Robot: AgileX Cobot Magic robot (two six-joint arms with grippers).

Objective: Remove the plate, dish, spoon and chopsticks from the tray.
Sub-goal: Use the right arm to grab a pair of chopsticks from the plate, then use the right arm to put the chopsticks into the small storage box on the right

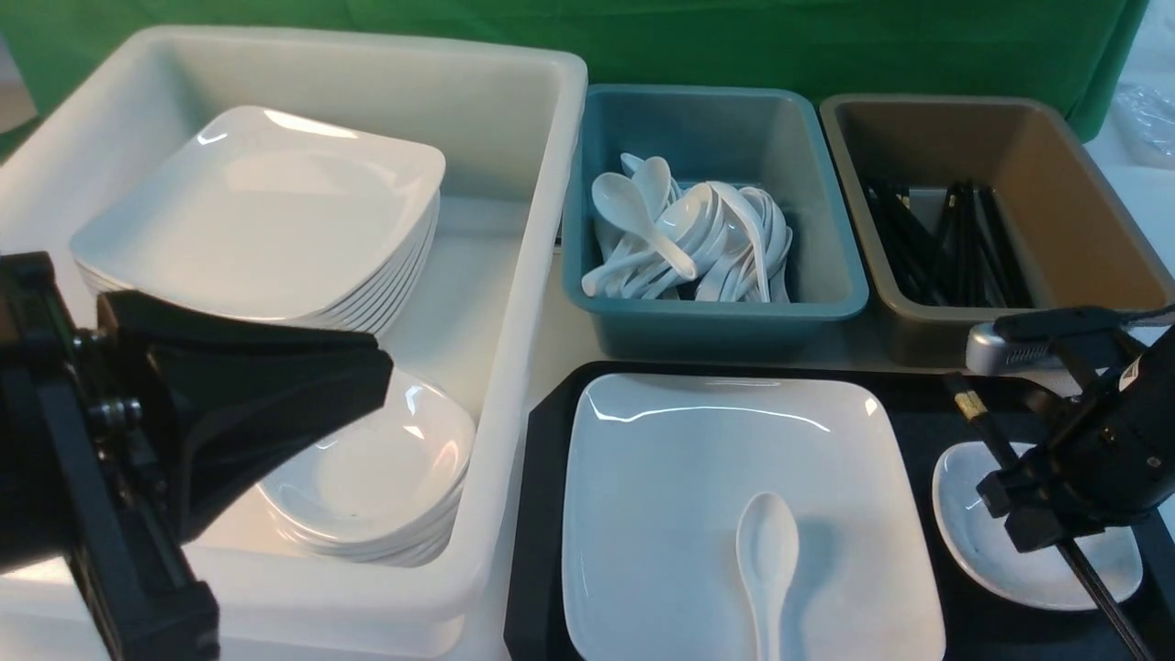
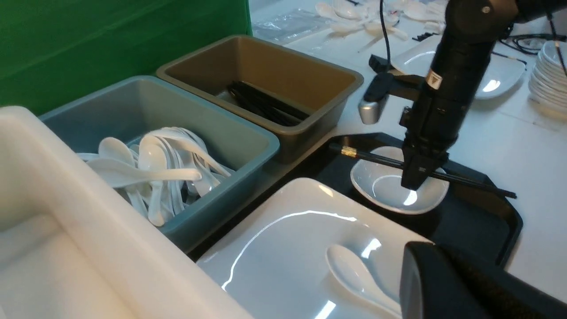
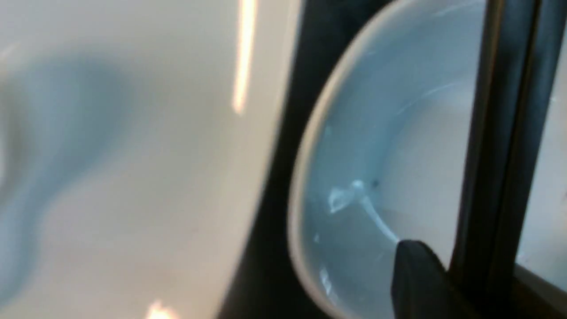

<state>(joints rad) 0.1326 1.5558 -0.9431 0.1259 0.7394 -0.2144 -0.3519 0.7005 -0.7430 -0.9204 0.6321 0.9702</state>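
Note:
The black tray [image 1: 531,551] holds the large white plate [image 1: 661,477] with the white spoon [image 1: 769,560] lying on it. The small dish [image 1: 987,551] sits on the tray's right part, with the black chopsticks [image 1: 978,418] lying across it. My right gripper [image 1: 1033,532] stands over the dish, shut on the chopsticks [image 2: 376,157] near their middle; in the right wrist view one fingertip [image 3: 421,274] presses beside the chopsticks [image 3: 500,133] above the dish [image 3: 376,133]. My left gripper [image 1: 381,372] hangs over the white tub, shut and empty, left of the plate [image 2: 283,248] and spoon [image 2: 354,274].
A big white tub [image 1: 551,275] on the left holds a stack of plates [image 1: 266,211] and a stack of dishes [image 1: 376,477]. Behind the tray stand a teal bin [image 1: 716,317] of spoons and a brown bin [image 1: 1083,184] of chopsticks. Green cloth hangs behind.

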